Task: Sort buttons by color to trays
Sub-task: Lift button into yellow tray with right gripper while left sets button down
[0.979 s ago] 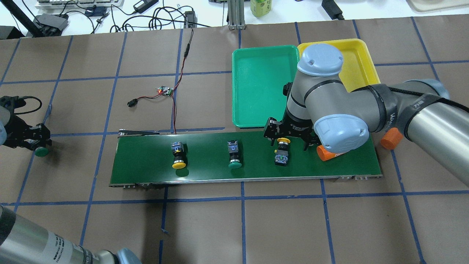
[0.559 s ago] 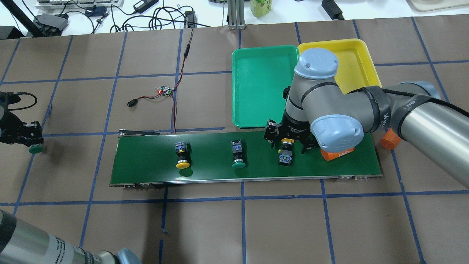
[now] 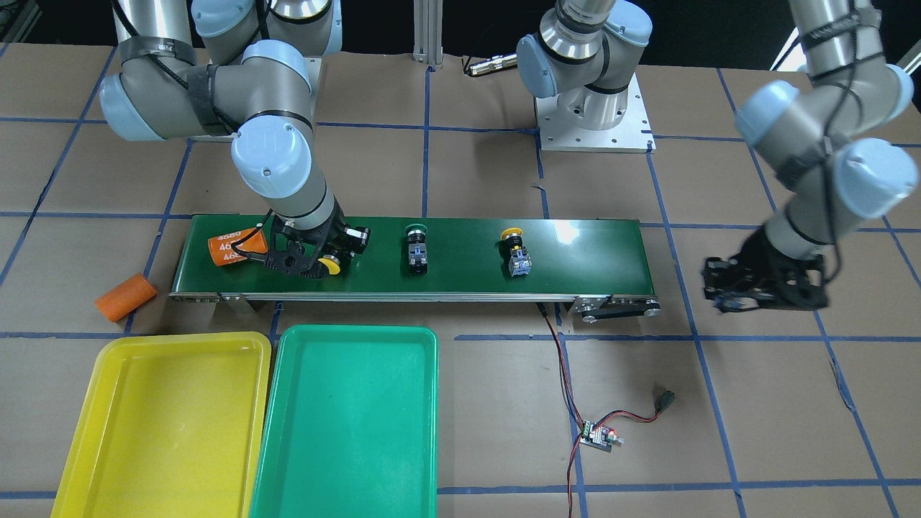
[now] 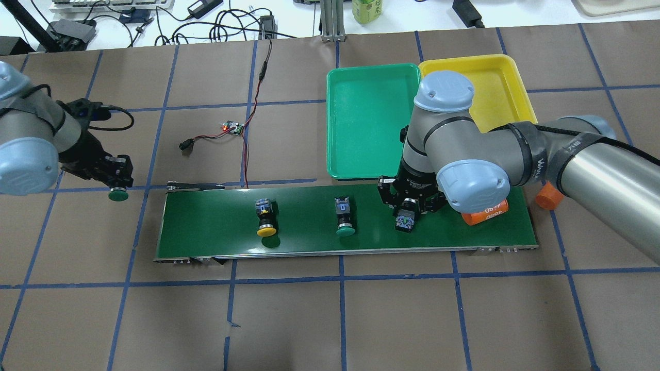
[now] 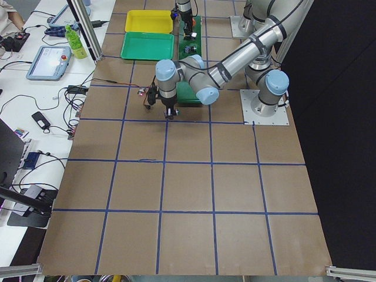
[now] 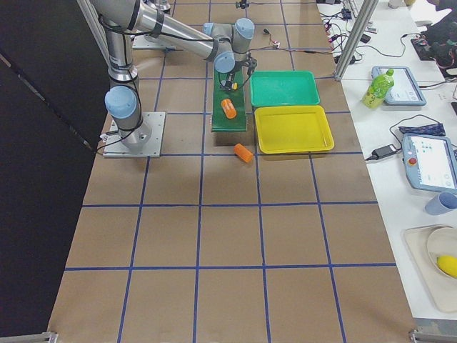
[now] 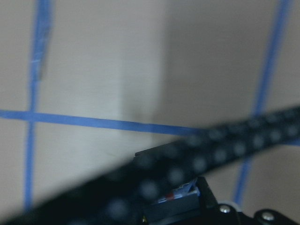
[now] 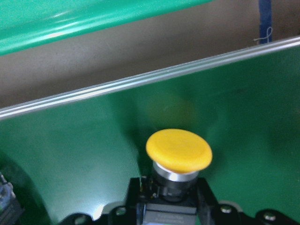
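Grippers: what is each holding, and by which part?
Right gripper: yellow button, by its body, cap free. Left gripper: green button, by its body, cap sticking out.

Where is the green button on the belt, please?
The green button lies midway along the belt in the overhead view, between the loose yellow button on its left and the right claw on its right.

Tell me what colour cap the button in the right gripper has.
Yellow. The button shows best in the right wrist-mounted view.

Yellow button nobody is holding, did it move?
Yes. The free yellow button slid right in the overhead view, along the conveyor belt, farther from where the red wire meets it.
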